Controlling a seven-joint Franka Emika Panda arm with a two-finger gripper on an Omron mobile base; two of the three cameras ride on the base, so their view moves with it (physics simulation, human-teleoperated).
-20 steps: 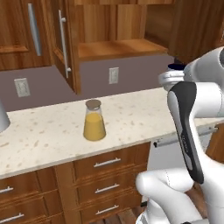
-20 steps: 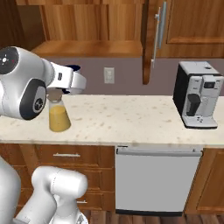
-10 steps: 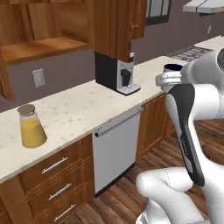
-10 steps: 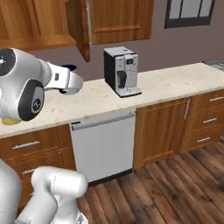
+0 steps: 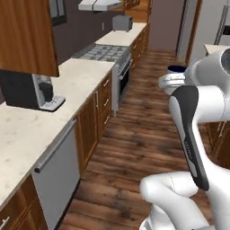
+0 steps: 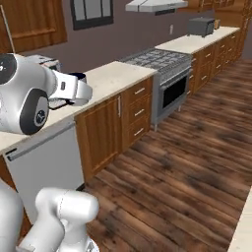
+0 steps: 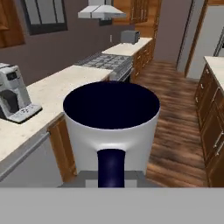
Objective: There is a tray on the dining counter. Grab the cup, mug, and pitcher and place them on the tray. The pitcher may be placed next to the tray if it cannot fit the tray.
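Beside the stove (image 7: 105, 61), mug (image 7: 111, 127) fills hand view, seemingly gripped.

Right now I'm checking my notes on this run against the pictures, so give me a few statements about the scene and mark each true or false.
1. The claw carries the mug. True.
2. The mug is tipped on its side. False: it is upright, its dark opening facing up in the hand view.
3. A coffee machine stands on the wall-side counter. True.
4. The floor is white tile. False: it is dark wooden planks.
5. A toaster sits on the far counter beyond the stove. True.
6. The mug is filled with orange liquid. False: its inside looks dark and no liquid shows.
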